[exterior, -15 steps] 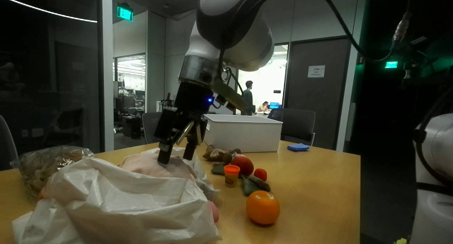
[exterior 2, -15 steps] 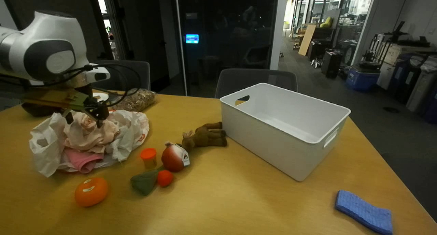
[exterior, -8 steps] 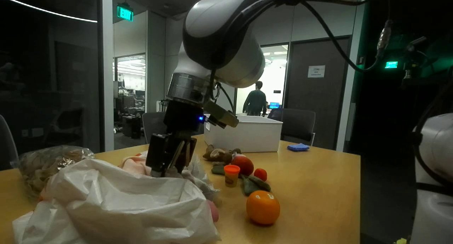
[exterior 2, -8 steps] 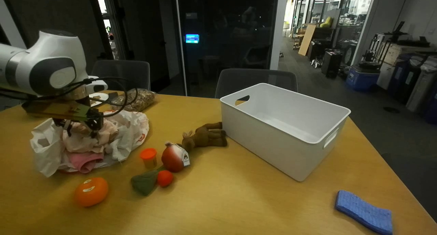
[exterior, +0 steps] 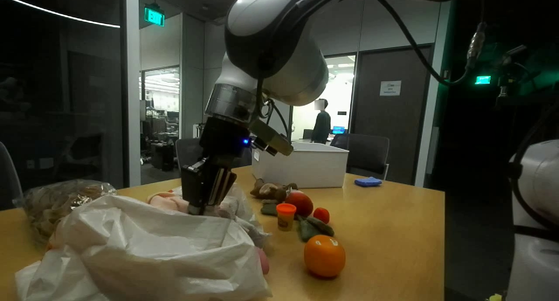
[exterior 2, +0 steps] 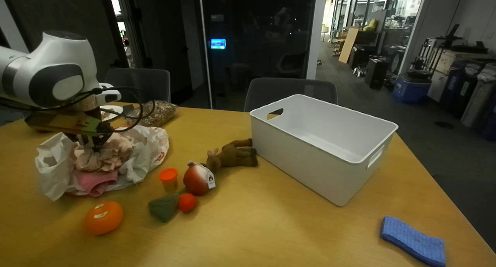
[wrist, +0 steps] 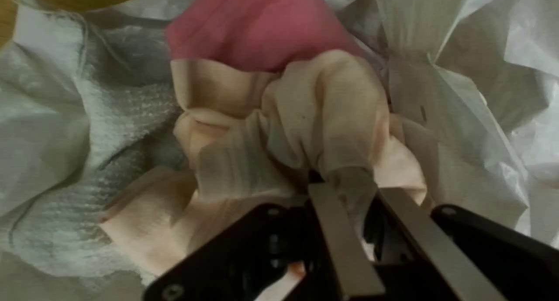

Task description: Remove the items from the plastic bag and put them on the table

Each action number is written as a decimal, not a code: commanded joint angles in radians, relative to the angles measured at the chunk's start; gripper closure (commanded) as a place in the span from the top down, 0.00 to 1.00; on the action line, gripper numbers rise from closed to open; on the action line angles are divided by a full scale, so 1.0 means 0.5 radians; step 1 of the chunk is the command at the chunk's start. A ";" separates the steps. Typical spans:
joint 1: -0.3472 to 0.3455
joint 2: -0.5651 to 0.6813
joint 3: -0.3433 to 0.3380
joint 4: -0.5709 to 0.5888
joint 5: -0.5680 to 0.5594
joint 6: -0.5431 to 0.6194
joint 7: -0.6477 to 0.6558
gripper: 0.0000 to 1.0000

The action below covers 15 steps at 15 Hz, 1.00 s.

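A white plastic bag (exterior: 166,248) lies spread on the table (exterior: 393,240), its mouth showing bunched peach cloth (wrist: 336,104) and pink cloth (wrist: 262,25). My gripper (wrist: 352,189) points down into the bag, and its jaws have come together on a fold of the peach cloth. In an exterior view the fingertips (exterior: 196,208) sink behind the bag's near side. Of the items, a red fruit (exterior 2: 197,180), a small red ball (exterior 2: 187,203) and a dark green piece (exterior 2: 164,209) lie outside the bag, on the table. Anything under the cloths is hidden.
Beside the bag sit an orange fruit (exterior 2: 104,218) and an orange-lidded tub (exterior 2: 169,180). A brown plush animal (exterior 2: 232,156) lies against a large white bin (exterior 2: 302,170). Behind the bag is a clear bag (exterior 2: 155,114); a blue cloth (exterior 2: 414,240) lies near the table edge.
My gripper has come down from above the bag into the peach cloth, and its fingers have closed on a fold of it. The cloth is bunched differently around them.
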 commanded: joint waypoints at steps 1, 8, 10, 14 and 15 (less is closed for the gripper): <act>-0.001 -0.164 -0.030 -0.032 0.142 0.063 -0.045 0.06; -0.069 -0.734 -0.228 -0.225 0.149 0.200 0.109 0.06; -0.106 -0.947 -0.311 -0.304 0.132 0.185 0.166 0.06; -0.246 -1.397 -0.420 -0.495 0.057 0.161 0.339 0.06; -0.296 -1.511 -0.437 -0.548 0.035 0.155 0.389 0.06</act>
